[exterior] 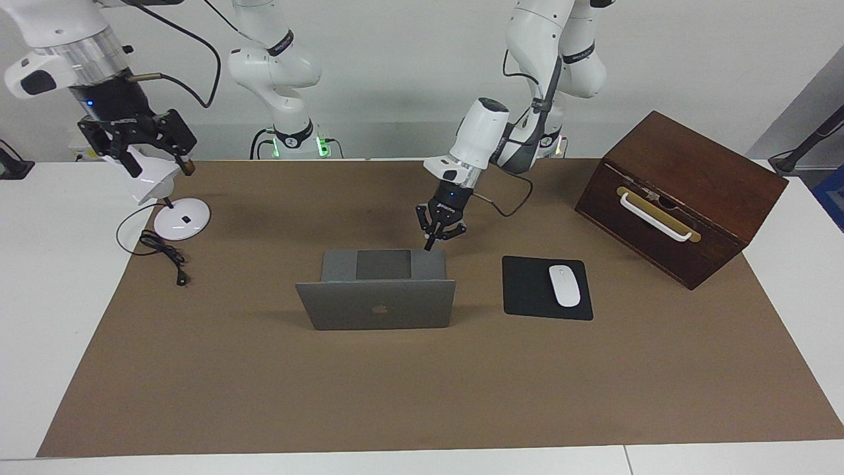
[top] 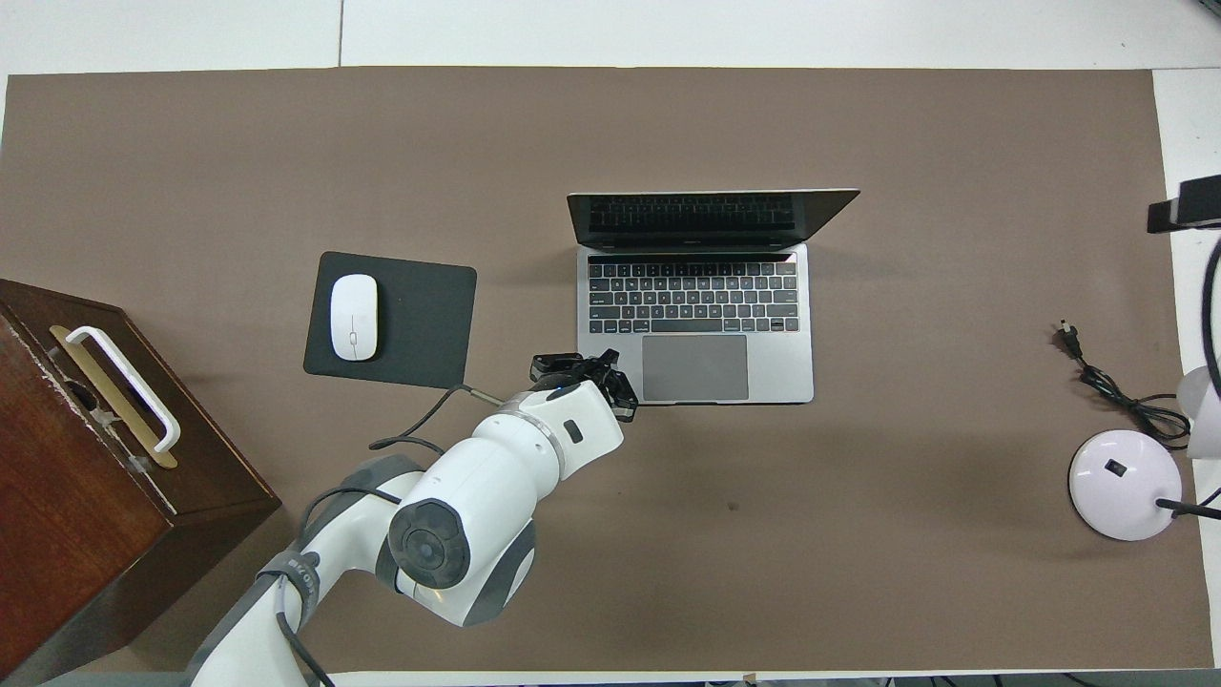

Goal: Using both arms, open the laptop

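The silver-grey laptop [exterior: 379,305] stands open in the middle of the brown mat, its lid upright with the apple logo facing away from the robots. The overhead view shows its keyboard and trackpad [top: 693,324]. My left gripper [exterior: 440,239] is shut and low over the corner of the laptop's base that is nearest the robots, on the left arm's side. One fingertip [exterior: 430,247] is in the air above the base's edge. It shows in the overhead view [top: 610,380] beside the trackpad. My right gripper [exterior: 142,142] is open and raised over the desk lamp, away from the laptop.
A black mouse pad [exterior: 527,290] with a white mouse [exterior: 564,285] lies beside the laptop toward the left arm's end. A brown wooden box [exterior: 686,191] with a white handle stands past it. A white desk lamp [exterior: 181,219] and its black cord [exterior: 161,251] sit at the right arm's end.
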{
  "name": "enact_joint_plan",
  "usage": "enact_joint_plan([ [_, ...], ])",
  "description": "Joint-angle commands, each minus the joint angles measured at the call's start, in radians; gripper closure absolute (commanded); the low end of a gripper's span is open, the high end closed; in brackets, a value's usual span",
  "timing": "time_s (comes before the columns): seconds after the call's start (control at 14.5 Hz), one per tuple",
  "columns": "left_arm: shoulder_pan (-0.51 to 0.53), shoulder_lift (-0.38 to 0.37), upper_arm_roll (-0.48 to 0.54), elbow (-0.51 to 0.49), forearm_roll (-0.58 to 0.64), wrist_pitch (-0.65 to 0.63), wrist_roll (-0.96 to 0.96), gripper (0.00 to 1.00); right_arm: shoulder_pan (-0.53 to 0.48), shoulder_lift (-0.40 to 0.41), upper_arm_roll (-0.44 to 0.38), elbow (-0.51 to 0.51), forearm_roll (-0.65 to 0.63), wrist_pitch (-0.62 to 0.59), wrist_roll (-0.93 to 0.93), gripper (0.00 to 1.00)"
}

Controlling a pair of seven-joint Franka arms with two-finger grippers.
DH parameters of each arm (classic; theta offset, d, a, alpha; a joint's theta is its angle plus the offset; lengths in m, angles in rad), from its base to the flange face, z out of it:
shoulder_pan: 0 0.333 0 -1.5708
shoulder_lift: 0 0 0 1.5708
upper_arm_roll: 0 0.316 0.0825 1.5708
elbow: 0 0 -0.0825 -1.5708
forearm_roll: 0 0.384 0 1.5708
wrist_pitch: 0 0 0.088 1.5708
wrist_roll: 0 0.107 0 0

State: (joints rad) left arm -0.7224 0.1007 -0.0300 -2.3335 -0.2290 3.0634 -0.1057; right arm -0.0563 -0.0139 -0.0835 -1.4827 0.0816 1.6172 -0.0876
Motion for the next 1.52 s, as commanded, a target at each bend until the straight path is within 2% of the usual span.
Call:
enact_joint_plan([
  [0.0, 0.03, -0.084, 0.004, 0.057, -0.003, -0.209, -0.038, 1.0, -0.016, -0.035, 0.016, -0.08, -0.074, 0.036, -0.09, 0.0],
  [0.14, 0.067, -0.122, 0.004, 0.111, -0.003, -0.343, -0.049, 1.0, -0.016, -0.081, 0.016, -0.175, -0.083, 0.105, -0.11, 0.0],
  [0.28, 0.115, -0.171, 0.004, 0.15, -0.001, -0.481, -0.052, 1.0, -0.002, -0.107, 0.018, -0.226, -0.082, 0.121, -0.107, 0.0],
  [0.62, 0.28, -0.283, 0.004, 0.267, 0.016, -0.831, -0.04, 1.0, 0.049, -0.109, 0.042, -0.228, -0.082, 0.136, -0.038, 0.0],
  [0.9, 0.392, -0.309, 0.004, 0.4, 0.111, -1.084, 0.019, 1.0, 0.049, -0.109, 0.042, -0.228, -0.082, 0.138, -0.038, 0.0],
  [1.1, 0.48, -0.335, 0.004, 0.418, 0.12, -1.164, 0.072, 0.99, 0.036, -0.106, 0.042, -0.223, -0.082, 0.132, -0.049, 0.0],
  [1.17, 0.506, -0.346, 0.005, 0.418, 0.12, -1.183, 0.078, 0.32, 0.036, -0.103, 0.042, -0.216, -0.082, 0.124, -0.049, 0.0],
  [1.24, 0.538, -0.349, 0.005, 0.419, 0.132, -1.19, 0.086, 0.0, 0.036, -0.101, 0.041, -0.214, -0.082, 0.124, -0.049, 0.0],
  [1.45, 0.624, -0.354, 0.004, 0.453, 0.149, -1.233, 0.106, 0.0, 0.044, -0.101, 0.041, -0.191, -0.083, 0.049, -0.046, 0.0],
])
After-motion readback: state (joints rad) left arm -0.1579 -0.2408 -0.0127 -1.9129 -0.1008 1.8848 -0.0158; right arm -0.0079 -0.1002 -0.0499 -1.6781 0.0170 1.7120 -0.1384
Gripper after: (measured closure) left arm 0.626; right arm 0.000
